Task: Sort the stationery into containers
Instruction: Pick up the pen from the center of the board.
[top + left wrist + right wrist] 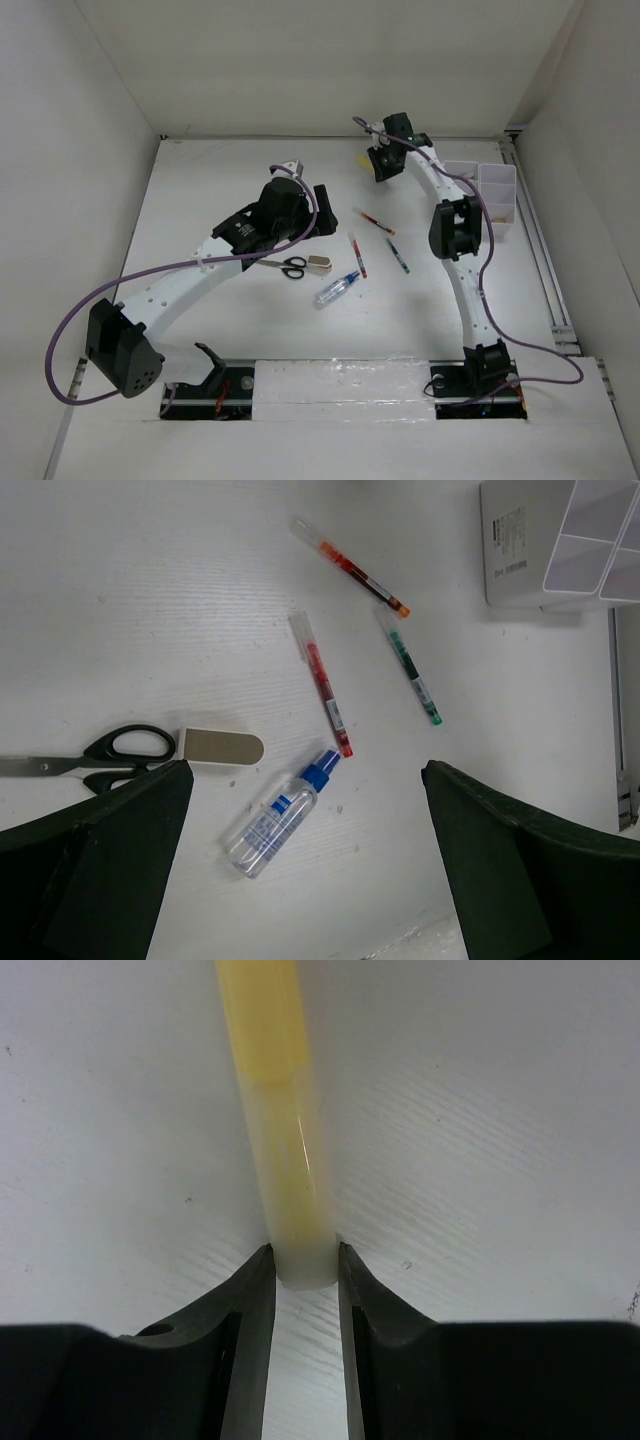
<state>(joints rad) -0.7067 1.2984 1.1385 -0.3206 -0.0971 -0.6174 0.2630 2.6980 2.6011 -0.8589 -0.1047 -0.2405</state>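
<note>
My right gripper is at the far middle of the table, shut on the pale end of a yellow highlighter that lies close to the table top. My left gripper is open and empty, hovering above the clear blue-capped bottle. Beside the bottle lie black-handled scissors, a beige eraser block, two red pens and a green pen. One white bin with compartments stands at the right.
White walls close the table in on the left, back and right. A metal rail runs along the right edge past the bin. The bin's wall shows at the top right of the left wrist view. The arm bases sit at the near edge.
</note>
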